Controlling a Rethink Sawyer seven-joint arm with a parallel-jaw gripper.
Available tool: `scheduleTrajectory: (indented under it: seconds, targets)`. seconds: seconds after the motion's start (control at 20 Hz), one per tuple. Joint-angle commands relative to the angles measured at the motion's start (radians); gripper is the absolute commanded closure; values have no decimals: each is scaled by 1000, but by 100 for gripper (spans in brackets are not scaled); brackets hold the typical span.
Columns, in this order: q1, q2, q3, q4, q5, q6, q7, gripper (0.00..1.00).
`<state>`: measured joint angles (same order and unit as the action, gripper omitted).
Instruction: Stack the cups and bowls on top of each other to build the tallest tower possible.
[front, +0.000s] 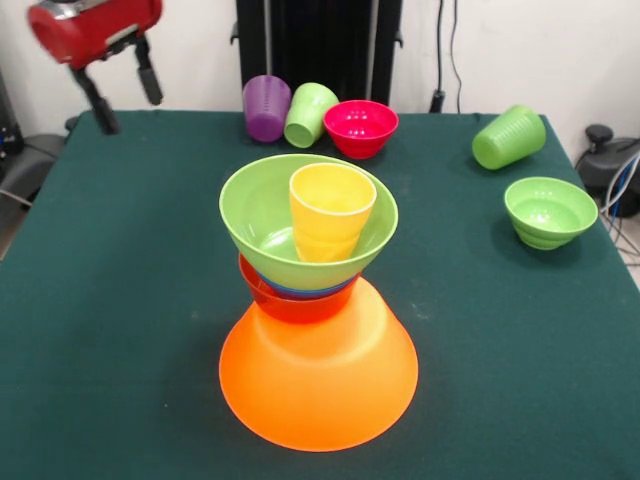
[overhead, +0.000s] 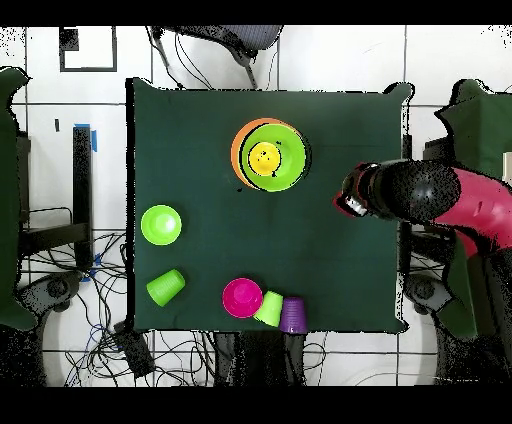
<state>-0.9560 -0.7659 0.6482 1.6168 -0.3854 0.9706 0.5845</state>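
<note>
One yellow cup (front: 332, 212) upright atop tower (front: 318, 375), fingers (front: 148, 70) seemingly apart

Yellow cup (front: 332, 212) upright in large green bowl (front: 262, 210).

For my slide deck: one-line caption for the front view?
Yellow cup tops the tower; open gripper hovers off to the side.

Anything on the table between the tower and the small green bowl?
No. In the front view, only bare green cloth lies between the tower and the small green bowl; the overhead view agrees.
</note>
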Motion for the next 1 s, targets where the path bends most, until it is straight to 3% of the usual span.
scheduleTrajectory:
  seconds: [0.05, 0.4, 0.6, 1.0]
  targets:
    - [19, -73, 36, 236, -54, -48, -28, 0]
    - [40, -122, 6, 343, -97, -120, 34, 0]
    - [59, -164, 5, 395, -83, -145, 74, 0]
    - [100, -134, -9, 511, -50, -375, 217, 0]
